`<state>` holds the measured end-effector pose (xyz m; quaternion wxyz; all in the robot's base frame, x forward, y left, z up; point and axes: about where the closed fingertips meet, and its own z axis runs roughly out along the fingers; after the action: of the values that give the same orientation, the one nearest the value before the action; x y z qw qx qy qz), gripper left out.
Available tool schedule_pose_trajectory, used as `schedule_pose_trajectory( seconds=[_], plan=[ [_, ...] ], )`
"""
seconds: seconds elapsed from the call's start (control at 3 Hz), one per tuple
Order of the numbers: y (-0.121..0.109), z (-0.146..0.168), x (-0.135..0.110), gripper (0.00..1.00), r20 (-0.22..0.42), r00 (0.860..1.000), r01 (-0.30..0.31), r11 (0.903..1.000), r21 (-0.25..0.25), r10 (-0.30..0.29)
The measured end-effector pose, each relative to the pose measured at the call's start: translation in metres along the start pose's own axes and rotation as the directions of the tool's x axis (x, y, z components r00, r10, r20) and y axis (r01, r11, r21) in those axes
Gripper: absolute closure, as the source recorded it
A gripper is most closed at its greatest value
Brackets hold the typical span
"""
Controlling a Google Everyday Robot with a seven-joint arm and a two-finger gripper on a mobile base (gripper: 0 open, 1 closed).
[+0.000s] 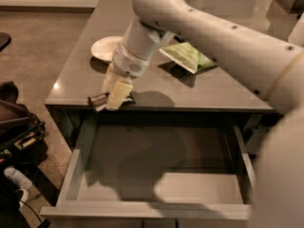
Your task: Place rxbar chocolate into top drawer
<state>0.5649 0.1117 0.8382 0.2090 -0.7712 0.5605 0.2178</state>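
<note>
Though not yet in drawer: chocolate bar (97,100), flat at counter (199,93) front edge, directly above open drawer (142,210), likely for short drop. Gripper (116,97) down on chocolate bar; whether clamped, cannot tell.
</note>
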Motion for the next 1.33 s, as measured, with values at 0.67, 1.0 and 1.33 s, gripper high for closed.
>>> schedule_pose_trajectory(
  seconds=[0.67,1.0,1.33],
  plan=[
    [0.108,-0.074,-0.050,1.00,0.109,0.981,-0.184,0.9374,0.296,0.158],
    [0.155,-0.070,-0.015,1.00,0.102,0.953,-0.304,0.8779,0.370,0.287],
    [0.166,-0.025,0.041,1.00,0.086,0.924,-0.377,0.8471,0.374,0.374]
  ],
)
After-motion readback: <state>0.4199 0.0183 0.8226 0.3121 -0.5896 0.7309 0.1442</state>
